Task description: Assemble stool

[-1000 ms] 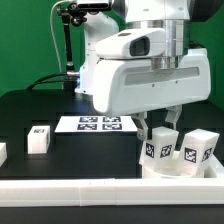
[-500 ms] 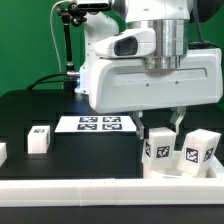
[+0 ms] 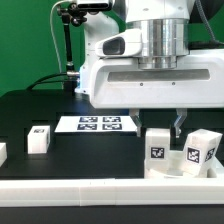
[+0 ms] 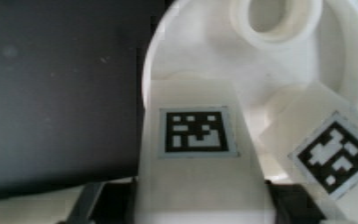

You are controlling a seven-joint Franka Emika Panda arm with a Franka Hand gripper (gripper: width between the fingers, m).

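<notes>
Now claw (image 3: 160,122) clamped on upright leg block (image 3: 158,146) atop seat (image 3: 170,170) near table's front edge, loose block (image 3: 38,139) well apart.

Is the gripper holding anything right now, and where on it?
Yes. The gripper is shut on a tagged leg block standing on the round seat, clamped on its two opposite sides near the end away from the seat.

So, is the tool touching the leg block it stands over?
Touching. In the wrist view the tool has its dark fingers pressed against both sides of the tagged leg block, with no gap visible.
</notes>
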